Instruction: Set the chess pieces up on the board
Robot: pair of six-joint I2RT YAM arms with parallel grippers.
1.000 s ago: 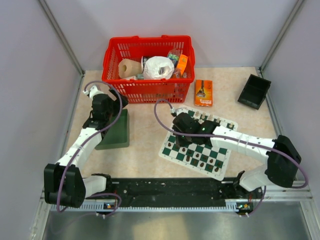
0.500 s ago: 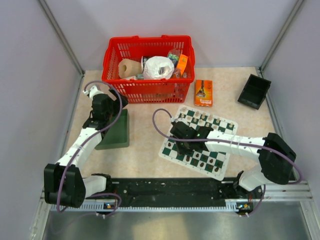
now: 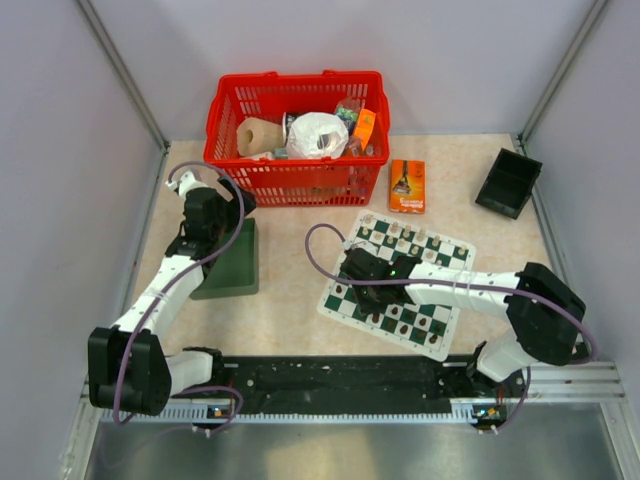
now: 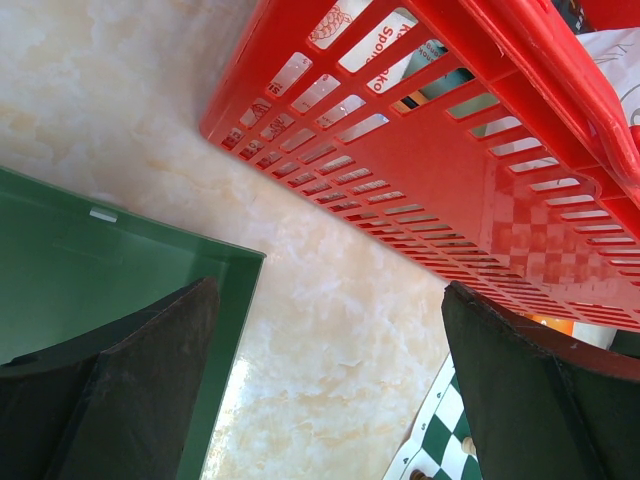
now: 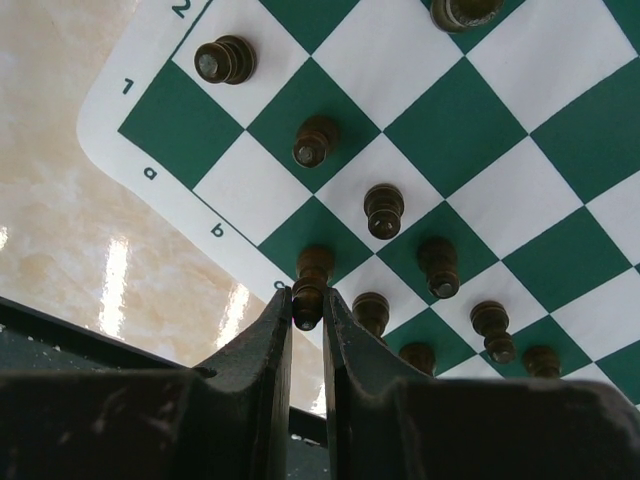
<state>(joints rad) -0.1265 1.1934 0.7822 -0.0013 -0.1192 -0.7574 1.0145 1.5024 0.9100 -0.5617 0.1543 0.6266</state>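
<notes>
Right tool (image 5: 307, 300) was over the board (image 5: 560, 150), clamped on a dark piece (image 5: 310, 283); placement judged imminent. Left tool (image 4: 330, 340) stood apart.

The pale marbled worktop (image 3: 290, 290) carries a red basket (image 3: 300, 185) at the back, a dark green tray (image 3: 238, 270) on the left, the checked board (image 3: 340, 298) lying askew right of centre, an orange packet (image 3: 407, 186) beyond it, and a black tray (image 3: 508, 182) far right.
</notes>
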